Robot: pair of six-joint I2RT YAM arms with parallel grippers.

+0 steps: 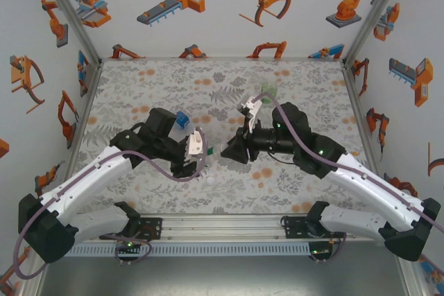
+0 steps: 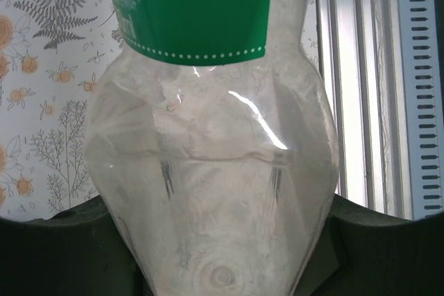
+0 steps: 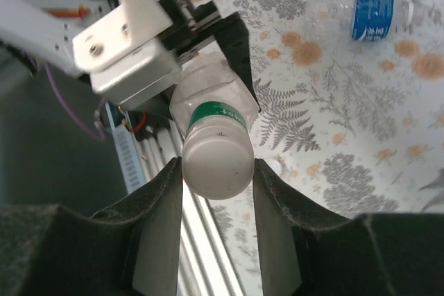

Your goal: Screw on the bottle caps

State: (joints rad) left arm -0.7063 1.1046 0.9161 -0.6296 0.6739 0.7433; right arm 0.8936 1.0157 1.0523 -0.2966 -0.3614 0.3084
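**Cropped, Masked, Clear**

Cropped above and below in the left wrist view: green-labelled bottle (image 2: 208, 171), label print too blurred to read. Mostly masked behind it: fingers of the left end effector (image 2: 222, 261). Clear to see: contact between right end effector (image 3: 217, 171) and white cap (image 3: 217, 154).

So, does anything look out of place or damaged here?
Yes. The blue-label bottle lies on its side on the table. The green-label bottle, held by the left gripper, shows creases in its wall, as if squeezed. The right gripper clasps its white cap.
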